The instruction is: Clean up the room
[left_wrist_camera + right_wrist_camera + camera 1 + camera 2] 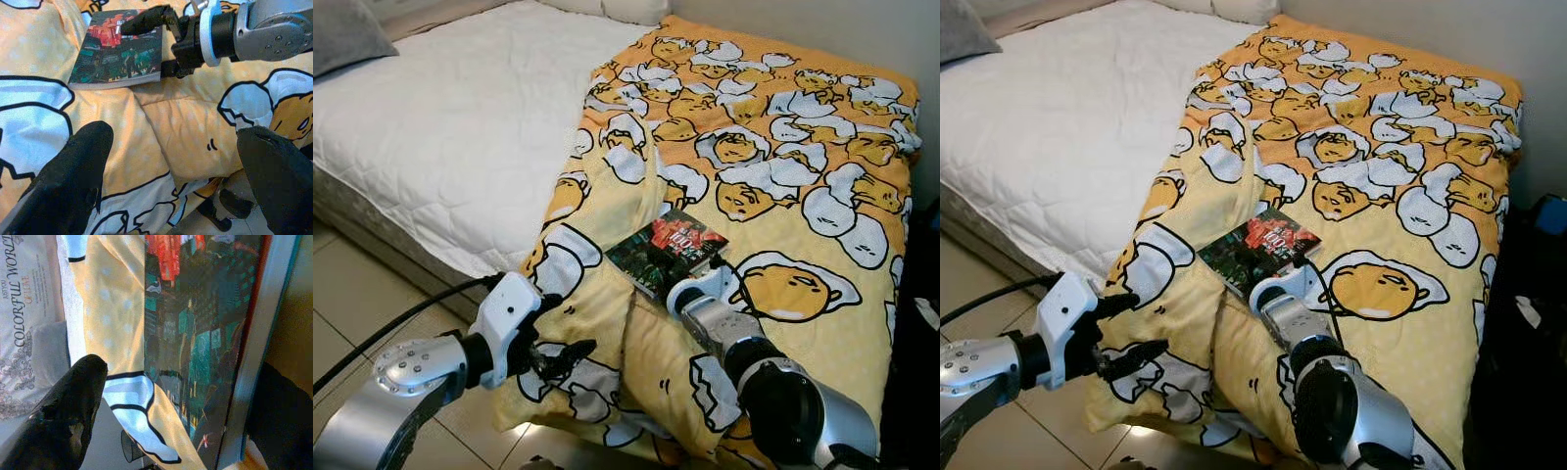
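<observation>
I see my right gripper (pixel 171 431) with black fingers (pixel 68 421) wide around the dark picture book (pixel 195 333) on the yellow dotted blanket (pixel 115 298).

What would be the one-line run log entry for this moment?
right gripper: open, fingers around book edge | left gripper: open, above yellow blanket edge | book: flat on blanket

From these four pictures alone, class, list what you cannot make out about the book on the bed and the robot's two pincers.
1. Book: its title is too small in the eye views and cut off by the frame edge in the right wrist view.
2. Right pincer: hidden behind its own wrist in the eye views; whether its fingers actually clamp the book is unclear.
3. Blanket: part of its near end is cut off by the picture edge.
4. Left pincer: open, holding nothing.
</observation>
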